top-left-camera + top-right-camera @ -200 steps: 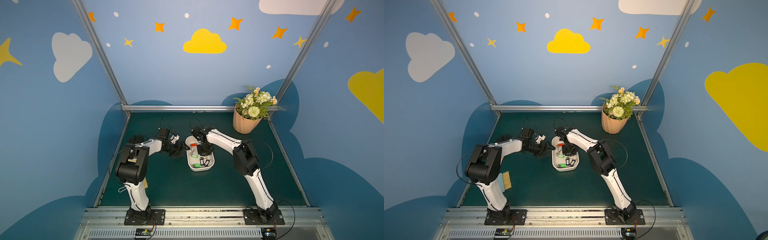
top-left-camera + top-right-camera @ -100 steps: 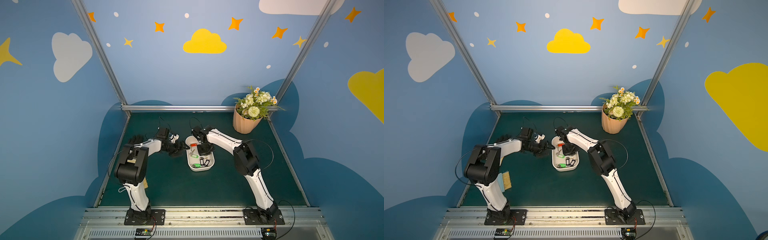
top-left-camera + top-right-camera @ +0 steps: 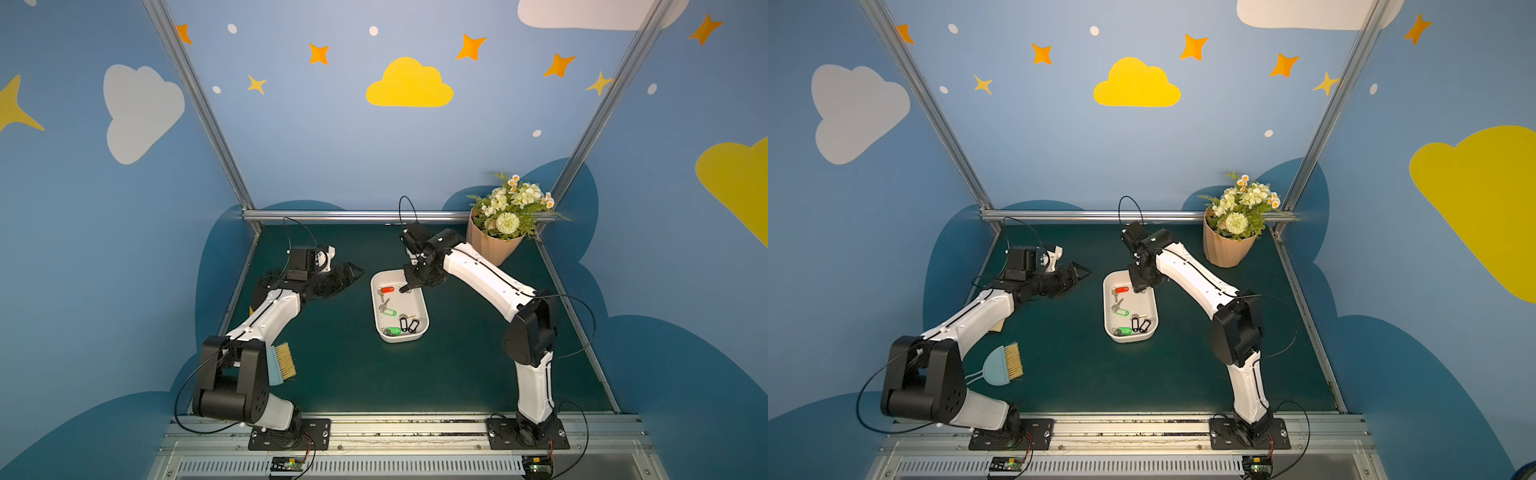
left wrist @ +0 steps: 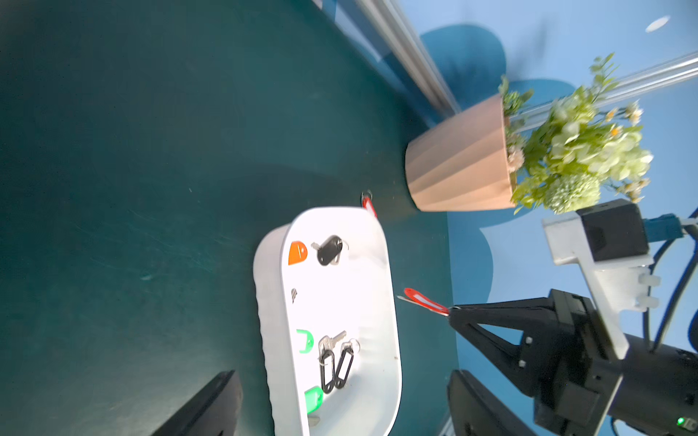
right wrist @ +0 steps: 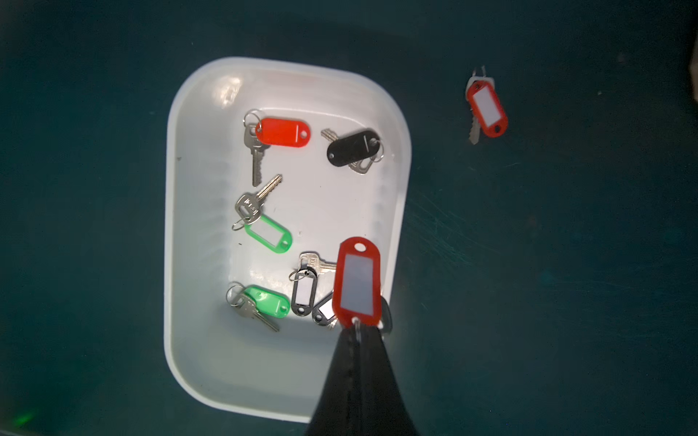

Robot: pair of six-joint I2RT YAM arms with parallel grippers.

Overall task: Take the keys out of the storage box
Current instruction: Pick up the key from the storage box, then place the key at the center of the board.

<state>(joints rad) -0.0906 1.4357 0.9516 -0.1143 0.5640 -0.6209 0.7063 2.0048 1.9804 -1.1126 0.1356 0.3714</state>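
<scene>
Flower pot [image 3: 490,251]: back right corner of the bench [image 3: 457,374], well apart from the box.
Brush [image 3: 1005,363]: near the bench's front left corner, with the left arm's elbow over part of it in a top view.
Storage box [image 3: 376,309]: middle of the bench, long sides running front to back.
Keys [image 5: 281,132]: six lie inside the box. Their tags are one orange-red, one solid black, two green and two black-framed.
Loose key [image 5: 485,107]: red tag, flat on the bench just outside the box's back right corner, toward the flower pot.
Right gripper [image 5: 357,332]: pinched fully closed on the ring end of a red-tagged key [image 5: 357,283], which is raised above the box's right-hand side.
Left gripper [image 3: 352,277]: spread wide and empty, just left of the box and not touching it.
</scene>
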